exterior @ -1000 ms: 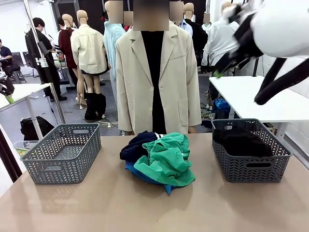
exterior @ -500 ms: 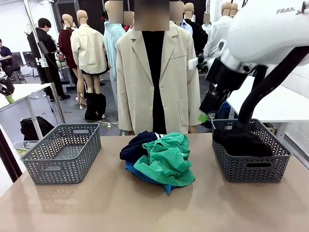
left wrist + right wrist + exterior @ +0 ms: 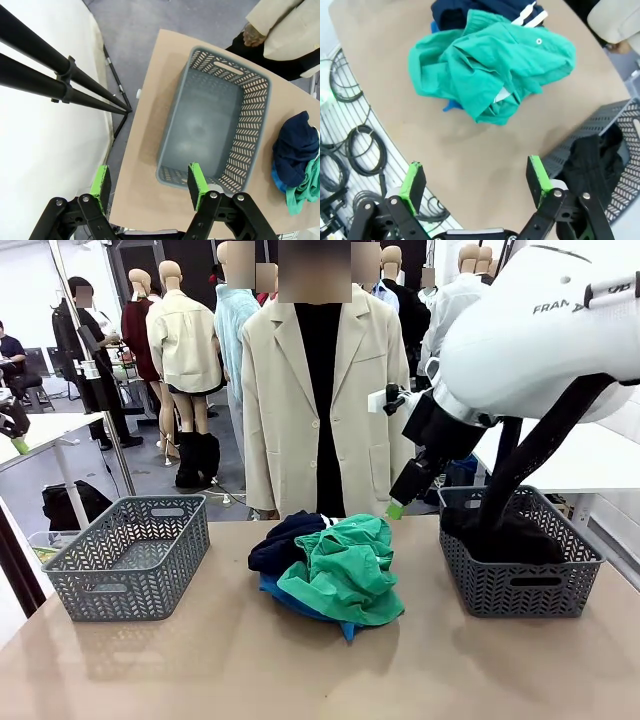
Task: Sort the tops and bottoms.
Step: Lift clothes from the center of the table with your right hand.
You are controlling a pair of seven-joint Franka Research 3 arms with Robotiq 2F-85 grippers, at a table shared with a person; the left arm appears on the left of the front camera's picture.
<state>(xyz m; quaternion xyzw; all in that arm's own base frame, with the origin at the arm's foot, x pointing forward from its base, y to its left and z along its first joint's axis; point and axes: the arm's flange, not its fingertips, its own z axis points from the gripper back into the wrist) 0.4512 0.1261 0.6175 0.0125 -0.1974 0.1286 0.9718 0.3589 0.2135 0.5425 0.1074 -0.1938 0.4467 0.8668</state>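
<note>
Sorting is judged a quarter done: the black garment (image 3: 592, 162) is lodged in the basket (image 3: 585, 135) beside the wide-spread right gripper (image 3: 475, 175). Beyond its fingertips the green garment (image 3: 485, 65), navy garment (image 3: 470, 10) and blue garment (image 3: 451, 105) are left heaped. The left gripper (image 3: 148, 186), also wide, is poised above the second basket (image 3: 250, 130).

A tan table (image 3: 180, 660) carries a grey left basket (image 3: 130, 580), a matching right basket (image 3: 520, 592) and a heap of clothes (image 3: 335, 565) between them.

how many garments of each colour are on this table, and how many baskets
black cloth garment: 1
emerald green cloth garment: 1
dark navy cloth garment: 1
bright blue cloth garment: 1
grey plastic lattice baskets: 2
total: 6
</note>
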